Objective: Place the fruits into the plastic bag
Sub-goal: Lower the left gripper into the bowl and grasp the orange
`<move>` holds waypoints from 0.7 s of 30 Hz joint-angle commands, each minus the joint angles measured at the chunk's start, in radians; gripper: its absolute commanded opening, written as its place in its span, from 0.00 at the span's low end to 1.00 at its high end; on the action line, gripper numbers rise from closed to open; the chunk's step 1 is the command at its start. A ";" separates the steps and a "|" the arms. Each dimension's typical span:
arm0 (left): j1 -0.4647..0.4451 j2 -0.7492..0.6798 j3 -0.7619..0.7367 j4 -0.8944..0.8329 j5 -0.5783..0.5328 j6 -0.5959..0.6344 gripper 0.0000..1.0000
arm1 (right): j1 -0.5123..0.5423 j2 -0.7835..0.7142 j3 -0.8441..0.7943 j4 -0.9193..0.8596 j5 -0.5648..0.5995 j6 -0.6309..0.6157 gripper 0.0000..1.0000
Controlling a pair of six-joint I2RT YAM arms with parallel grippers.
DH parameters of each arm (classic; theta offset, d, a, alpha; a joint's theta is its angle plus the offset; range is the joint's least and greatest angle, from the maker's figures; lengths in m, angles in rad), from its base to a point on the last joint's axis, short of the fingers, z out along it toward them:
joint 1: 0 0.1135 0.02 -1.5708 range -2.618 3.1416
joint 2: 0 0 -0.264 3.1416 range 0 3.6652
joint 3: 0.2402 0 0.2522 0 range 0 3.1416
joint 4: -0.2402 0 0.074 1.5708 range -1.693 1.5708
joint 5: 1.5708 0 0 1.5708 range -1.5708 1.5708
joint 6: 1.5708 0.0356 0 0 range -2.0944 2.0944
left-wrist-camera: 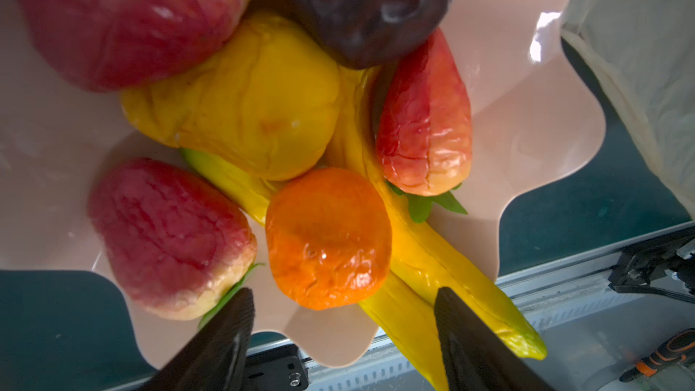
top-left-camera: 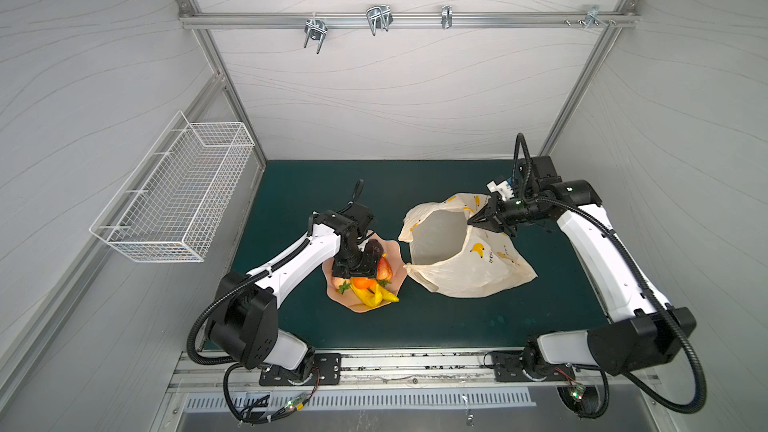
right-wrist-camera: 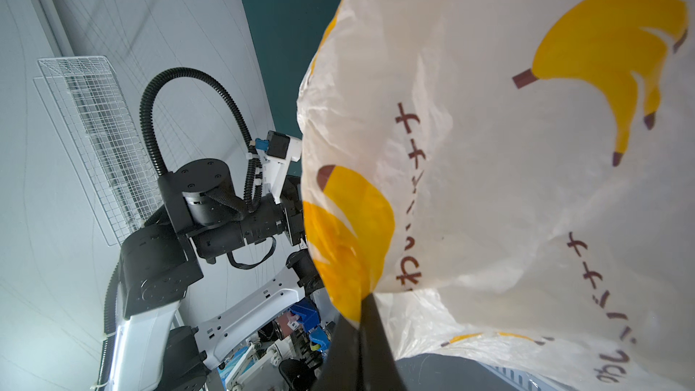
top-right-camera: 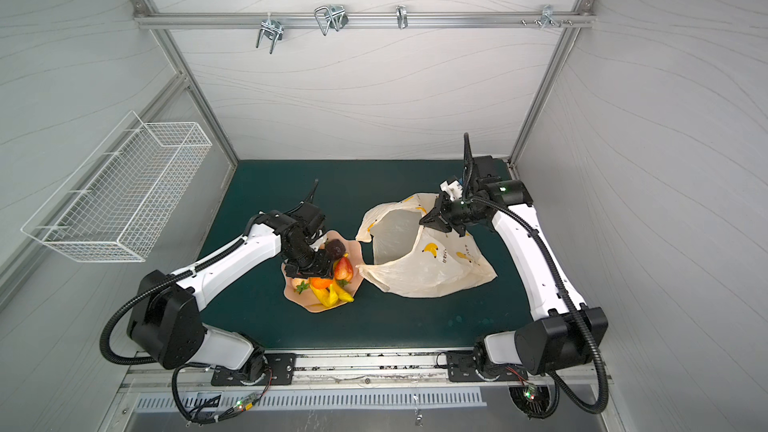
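Now | my left gripper (left-wrist-camera: 344,297) hangs spread over the fruits (left-wrist-camera: 263,107) heaped on the pink plate (left-wrist-camera: 526,126), prongs flanking the orange (left-wrist-camera: 327,238) | orange looks light, glossy, likely slippery: I'd pinch across its middle | beyond, plastic bag (top-left-camera: 478,272) lies on the bench (top-left-camera: 415,326), mouth gaping | right gripper (top-left-camera: 473,222) clenched on its far rim.

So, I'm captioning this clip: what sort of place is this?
Probably a robot test cell, not a kitchen: white panels on an aluminium frame enclose a green mat, with left arm and right arm bolted at its front.
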 commanded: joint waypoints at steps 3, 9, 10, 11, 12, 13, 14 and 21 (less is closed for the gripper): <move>-0.002 0.033 -0.001 0.041 -0.025 -0.030 0.77 | 0.003 -0.018 -0.009 -0.001 -0.018 -0.010 0.00; -0.001 0.055 -0.021 0.049 -0.022 -0.036 0.73 | 0.004 -0.022 -0.014 0.001 -0.018 -0.011 0.00; -0.001 0.056 -0.024 0.052 -0.024 -0.037 0.73 | 0.004 -0.023 -0.016 0.001 -0.017 -0.012 0.00; 0.000 0.056 -0.030 0.056 -0.024 -0.041 0.72 | 0.004 -0.023 -0.017 0.003 -0.018 -0.011 0.00; 0.000 0.058 -0.034 0.061 -0.025 -0.041 0.72 | 0.004 -0.024 -0.019 0.004 -0.018 -0.011 0.00; 0.000 0.061 -0.037 0.065 -0.023 -0.043 0.71 | 0.003 -0.024 -0.019 0.004 -0.016 -0.012 0.00; 0.000 0.064 -0.040 0.070 -0.019 -0.043 0.71 | 0.004 -0.025 -0.020 0.005 -0.017 -0.012 0.00; 0.000 0.082 -0.055 0.093 -0.020 -0.047 0.64 | 0.006 -0.022 -0.023 0.011 -0.012 -0.010 0.00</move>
